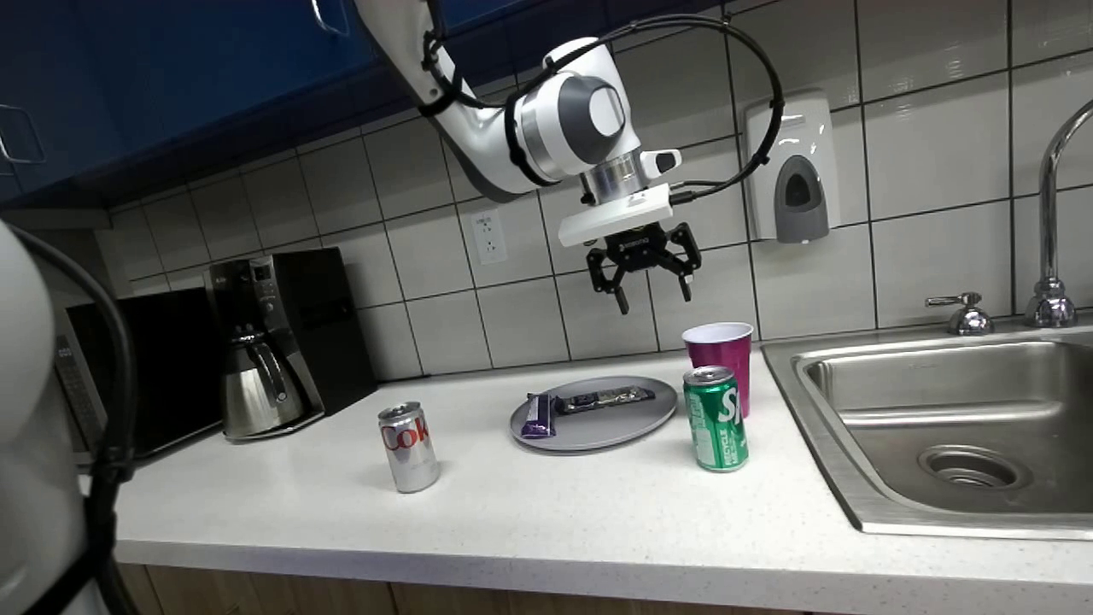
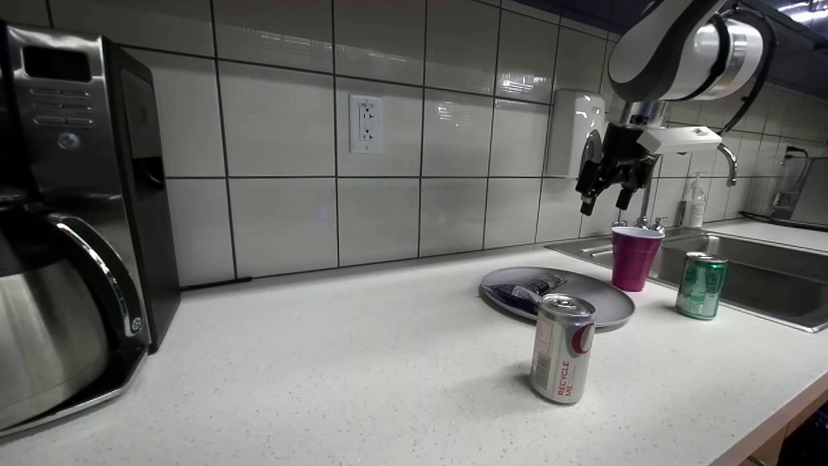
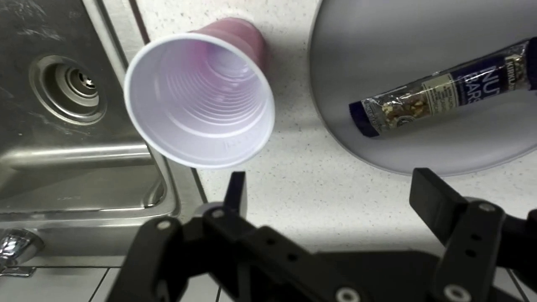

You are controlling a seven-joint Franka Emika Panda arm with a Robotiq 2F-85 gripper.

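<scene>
My gripper (image 1: 654,299) hangs above the counter by the tiled wall, fingers spread apart with nothing between them. A magenta cup with a white inside (image 3: 197,105) stands upright below it; in the wrist view its mouth lies just beyond one fingertip, apart from it. A grey plate (image 1: 615,431) beside the cup bears a wrapped nut bar (image 3: 440,94) and a purple-wrapped bar (image 1: 538,417). In front of the cup a green Sprite can (image 1: 715,427) is upright, hiding part of the cup. A silver Coke can (image 2: 563,353) also stands upright, farther from the gripper.
A steel sink (image 1: 824,436) with a faucet (image 1: 1049,213) borders the cup's side of the counter. At the opposite end are a coffee maker (image 1: 320,325) and a microwave (image 1: 145,367). A soap dispenser (image 1: 794,162) is mounted on the wall near the arm.
</scene>
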